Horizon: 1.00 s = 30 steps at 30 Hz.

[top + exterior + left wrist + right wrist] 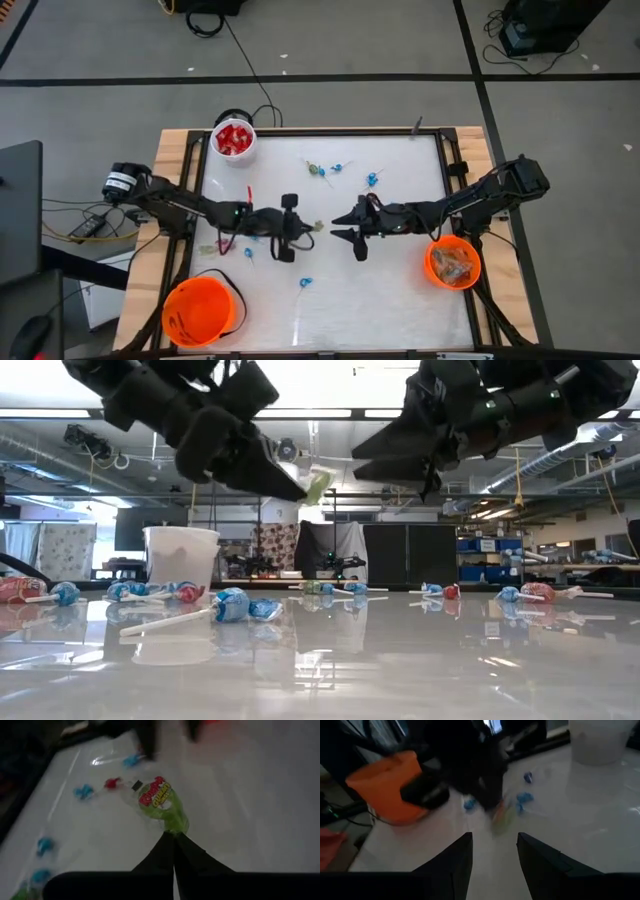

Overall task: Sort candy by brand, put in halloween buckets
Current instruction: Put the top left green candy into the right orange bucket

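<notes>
One camera looks straight down on the whole table (400, 300); another sits at tabletop level, facing the room behind. Each wrist camera looks close past its own fingers toward the table's middle, where all four views share a green packet (162, 802).

The table (400, 300) is shiny white with a light wood edge. Two buckets (201, 310) are bright orange. The small pail (233, 140) is white and full of red packets. The lollipops (232, 605) have blue and pink wrappers on white sticks. The candy packet (162, 805) is green with red and yellow letters. Both arms are black.
</notes>
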Each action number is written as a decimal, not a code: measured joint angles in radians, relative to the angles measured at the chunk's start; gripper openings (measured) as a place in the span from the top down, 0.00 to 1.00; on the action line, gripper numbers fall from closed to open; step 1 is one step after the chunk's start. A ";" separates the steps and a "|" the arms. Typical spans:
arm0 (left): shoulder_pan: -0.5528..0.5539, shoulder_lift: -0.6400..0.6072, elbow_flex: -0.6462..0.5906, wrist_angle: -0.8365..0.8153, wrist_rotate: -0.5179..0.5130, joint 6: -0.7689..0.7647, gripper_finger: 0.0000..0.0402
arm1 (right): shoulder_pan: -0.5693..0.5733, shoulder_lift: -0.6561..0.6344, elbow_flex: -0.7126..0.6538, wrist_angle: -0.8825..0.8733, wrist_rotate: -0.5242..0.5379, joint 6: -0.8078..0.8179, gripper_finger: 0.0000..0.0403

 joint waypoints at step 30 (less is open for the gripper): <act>-0.059 0.055 0.110 -0.021 -0.072 -0.034 0.86 | 0.000 -0.030 0.000 0.017 -0.048 -0.064 0.99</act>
